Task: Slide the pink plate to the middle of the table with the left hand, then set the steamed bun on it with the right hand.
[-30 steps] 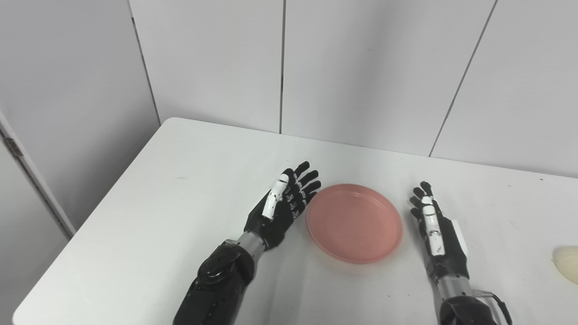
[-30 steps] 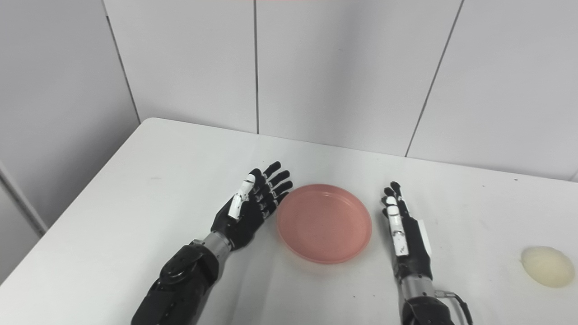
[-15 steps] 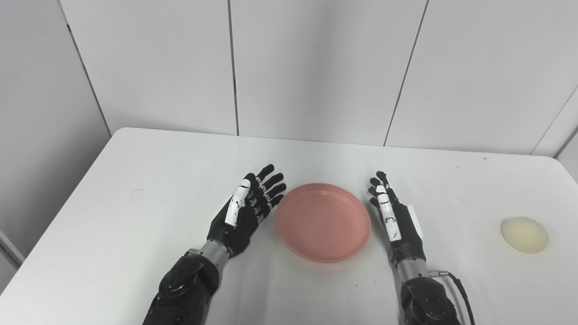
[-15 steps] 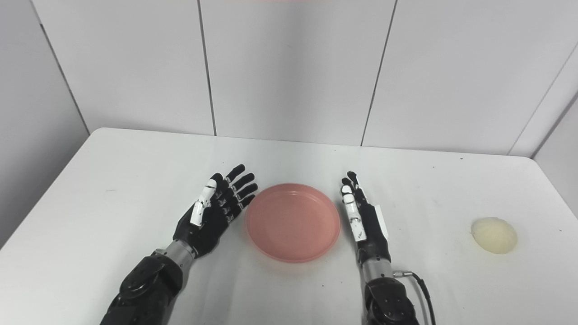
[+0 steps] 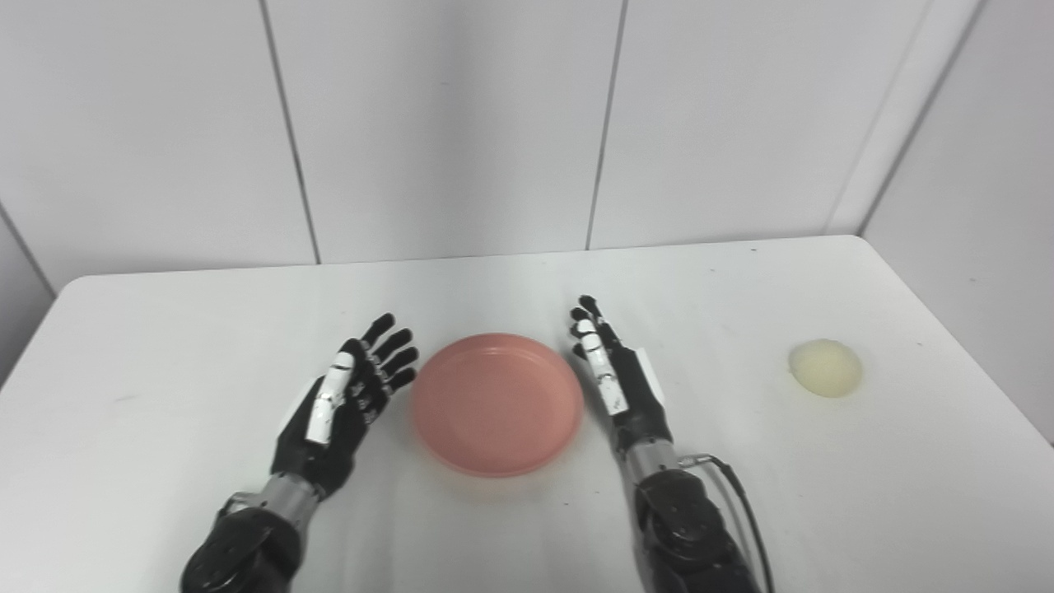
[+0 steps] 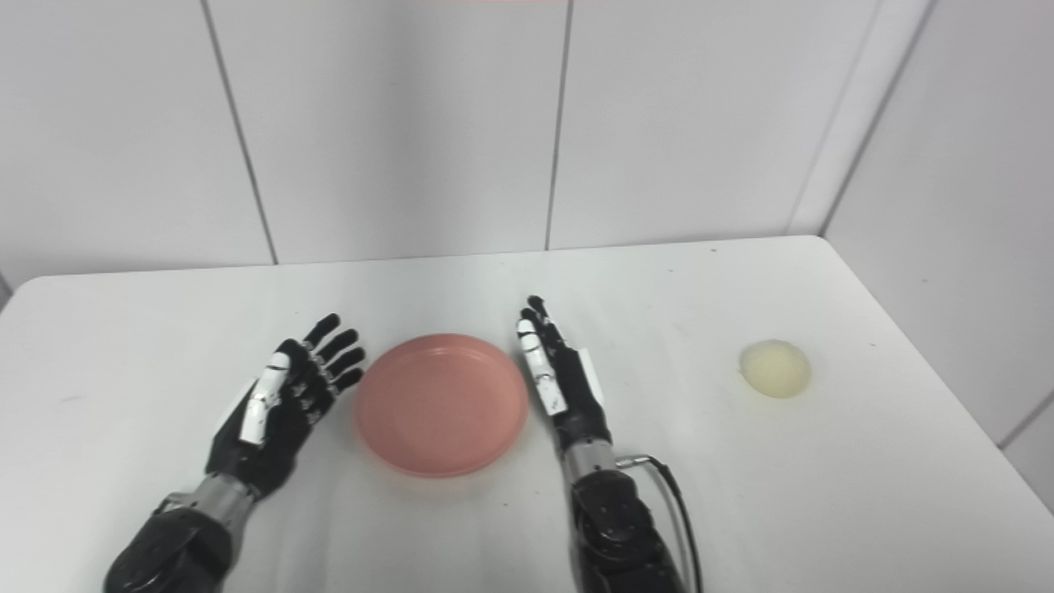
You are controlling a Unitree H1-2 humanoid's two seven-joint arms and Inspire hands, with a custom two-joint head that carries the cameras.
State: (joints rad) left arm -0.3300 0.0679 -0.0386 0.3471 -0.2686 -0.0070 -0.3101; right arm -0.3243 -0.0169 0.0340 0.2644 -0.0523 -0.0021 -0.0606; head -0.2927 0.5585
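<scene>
Meanwhile both robot hands, left (image 5: 342,403) and right (image 5: 617,383), flank the pink plate (image 5: 497,403) empty, fingers spread, steamed bun (image 5: 825,368) well apart.

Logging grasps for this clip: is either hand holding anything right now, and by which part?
Nothing is held. The left hand and right hand are both open, flanking the pink plate. The bun lies untouched, far right on the table.

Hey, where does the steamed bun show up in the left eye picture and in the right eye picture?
Left eye view: the steamed bun lies on the table at the right, beyond the right hand.
Right eye view: the steamed bun sits a little nearer the picture's middle, again right of the right hand.
Shared landmark: the pink plate between the two hands.
</scene>
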